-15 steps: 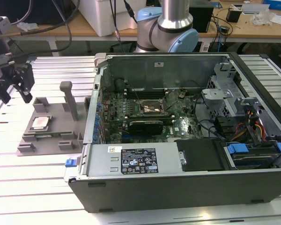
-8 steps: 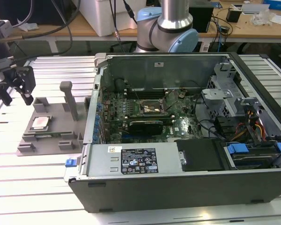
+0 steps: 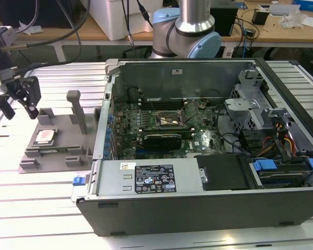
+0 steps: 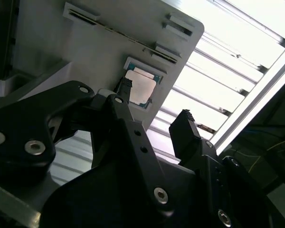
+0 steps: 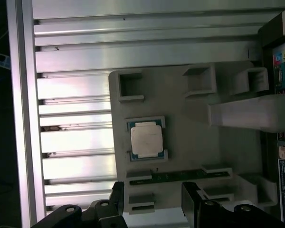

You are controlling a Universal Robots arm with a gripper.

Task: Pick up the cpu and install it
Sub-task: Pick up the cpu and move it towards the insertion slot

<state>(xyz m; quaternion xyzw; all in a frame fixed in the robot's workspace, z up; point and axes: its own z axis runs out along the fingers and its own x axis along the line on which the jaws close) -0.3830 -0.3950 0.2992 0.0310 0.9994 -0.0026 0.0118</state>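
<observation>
The cpu (image 3: pixel 44 136) is a small square silver chip with a blue-green rim. It lies flat in a recess of the grey holder block (image 3: pixel 57 152) on the slatted table, at the exterior view's left. My gripper (image 3: pixel 18 105) hangs above and to the left of it, open, with nothing between its black fingers. Both wrist views show the cpu (image 4: pixel 141 88) (image 5: pixel 146 139) beyond the gripper (image 4: pixel 154 100) (image 5: pixel 153 190), apart from the fingertips only in the first; in the second a fingertip overlaps its edge. The open computer case holds the motherboard with its square socket (image 3: pixel 170 121).
A tall grey post (image 3: pixel 75 107) rises from the holder block beside the cpu. The case wall (image 3: pixel 101 130) stands just right of the block. A long black card (image 3: pixel 161 139) sits below the socket, with cables and drive bays (image 3: pixel 281 140) to the right. The arm base (image 3: pixel 185 31) is behind the case.
</observation>
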